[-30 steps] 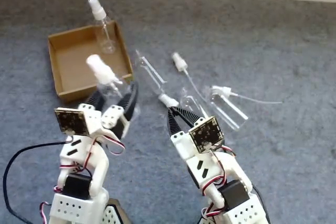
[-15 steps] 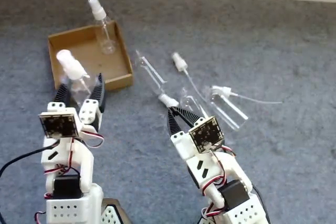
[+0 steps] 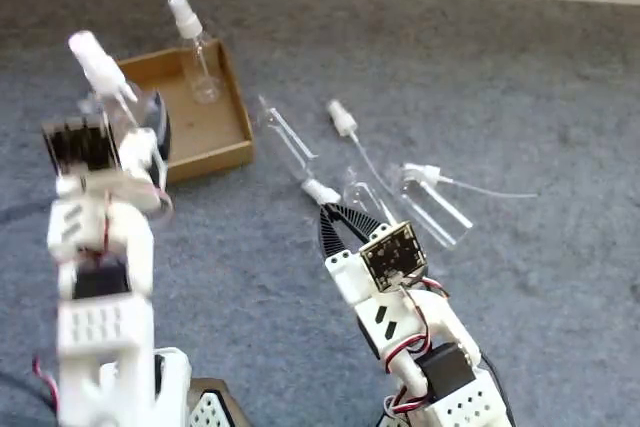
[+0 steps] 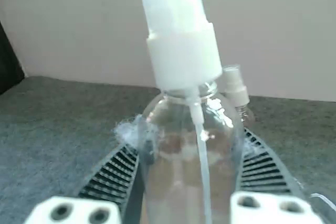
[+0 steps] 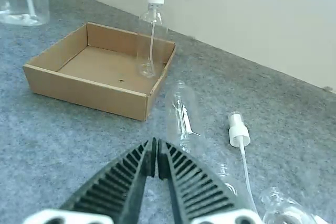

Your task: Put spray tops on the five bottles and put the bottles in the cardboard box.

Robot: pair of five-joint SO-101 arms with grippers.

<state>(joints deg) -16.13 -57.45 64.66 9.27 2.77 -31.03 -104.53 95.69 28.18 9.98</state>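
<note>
The left tool (image 3: 125,117) was clamped on a clear bottle (image 3: 128,107), one ribbed finger on each side of its body. It held the bottle upright above the grey carpeted surface (image 3: 520,77). A white spray top (image 3: 95,59) sat on the bottle's neck, and its thin tube ran down inside the clear wall. From the left wrist I could see the same grip close up: the left tool (image 4: 189,156) had the bottle (image 4: 178,171) squeezed between its fingers, with the spray top (image 4: 178,40) rising above them. From above, the held bottle overlapped the left side of the cardboard box (image 3: 215,159), but I couldn't tell whether it was truly over the box or short of it.

A second bottle (image 3: 200,67) stood upright in the box's far corner with a spray top of its own (image 3: 183,15). It showed in the right wrist view too (image 5: 147,51), against the far wall of the box (image 5: 84,90).

The right tool (image 3: 325,209) sat low over the surface, well apart from the box. Its jaws (image 5: 156,148) were pressed together with nothing between them. Just beyond it an uncapped bottle (image 3: 280,132) lay on its side beside the box. A loose spray top (image 3: 342,119) lay near that bottle, its tube trailing. Another bottle (image 3: 435,209) lay further right, with a long-tubed spray top (image 3: 418,172) by it.
</note>
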